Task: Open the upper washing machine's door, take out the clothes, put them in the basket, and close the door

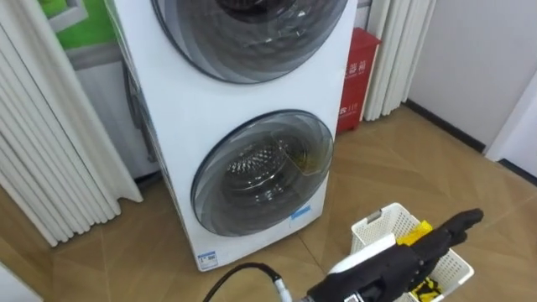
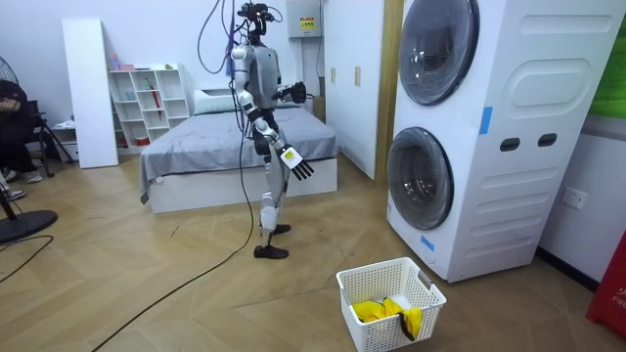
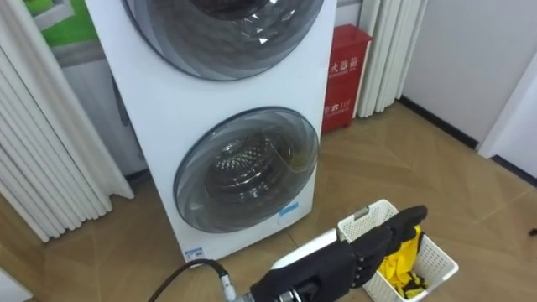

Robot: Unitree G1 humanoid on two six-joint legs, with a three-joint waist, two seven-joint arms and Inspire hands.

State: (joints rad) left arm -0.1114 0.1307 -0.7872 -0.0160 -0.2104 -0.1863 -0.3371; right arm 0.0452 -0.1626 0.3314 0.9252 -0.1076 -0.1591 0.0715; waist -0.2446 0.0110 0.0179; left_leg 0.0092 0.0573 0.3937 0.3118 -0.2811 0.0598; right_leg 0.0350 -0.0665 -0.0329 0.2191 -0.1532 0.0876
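Ahead of and below the right hand point(image 1: 440, 235), on the wood floor point(image 1: 470, 159), stands the white basket point(image 1: 379, 225) with yellow clothes point(image 2: 383, 311) lying in it.

Right hand: fingers straight and a little spread, gripping nothing. It reaches forward and down from the lower right of the eye views.

Farther ahead of that hand is the washing machine point(image 1: 252, 92), with upper door point(image 1: 252, 33) and lower door point(image 1: 264, 172) both shut. A yellowish patch sits behind the lower glass at its right edge; cloth or reflection, cannot tell.

Left hand point(image 2: 293, 93): raised at chest height, fingers unreadable.

Room view: robot stands near the bed point(image 2: 196, 147), well apart from basket and machine.

A red cabinet point(image 1: 359, 75) stands beside the machine, beyond the right hand's fingertips.
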